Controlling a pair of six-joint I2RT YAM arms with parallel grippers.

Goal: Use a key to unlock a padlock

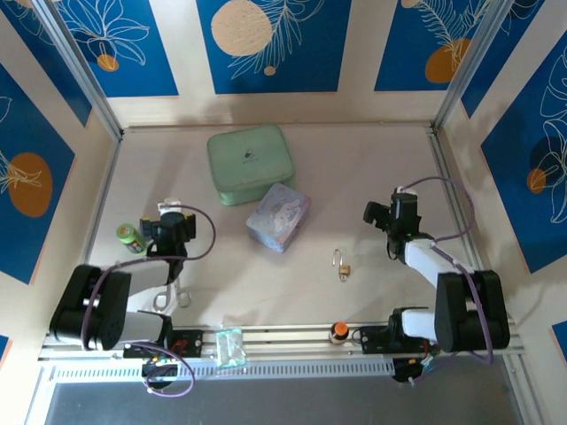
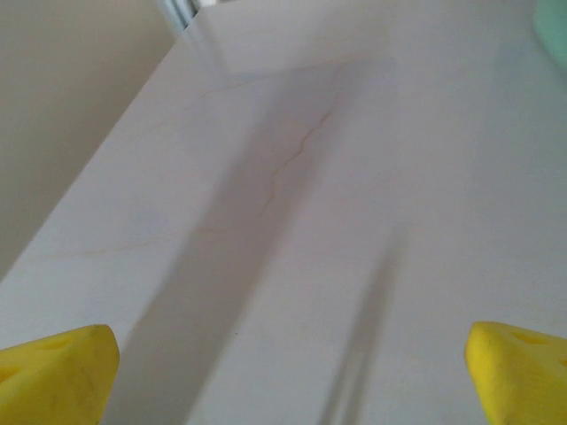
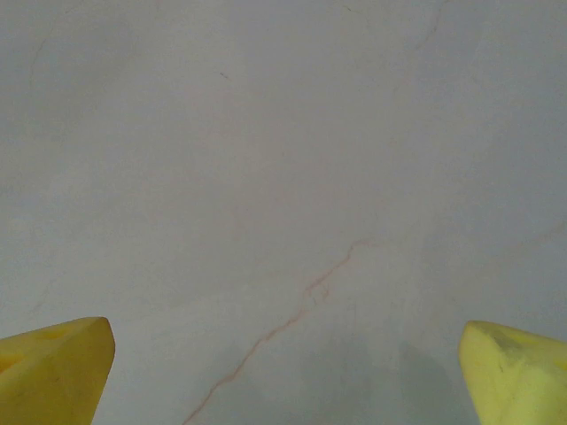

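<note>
The tiny brass-gold padlock with a thin silver shackle [image 1: 342, 263] lay loose on the pale table [image 1: 372, 159], short of the right jaws and to their left, apart from them. The right jaws and left jaws gaped wide and empty, probably readied for a pickup.

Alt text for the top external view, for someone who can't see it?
A tiny brass padlock lies untouched on the table, nearer the right gripper than the left gripper; both are open. A green case and pastel box sit behind it.
</note>
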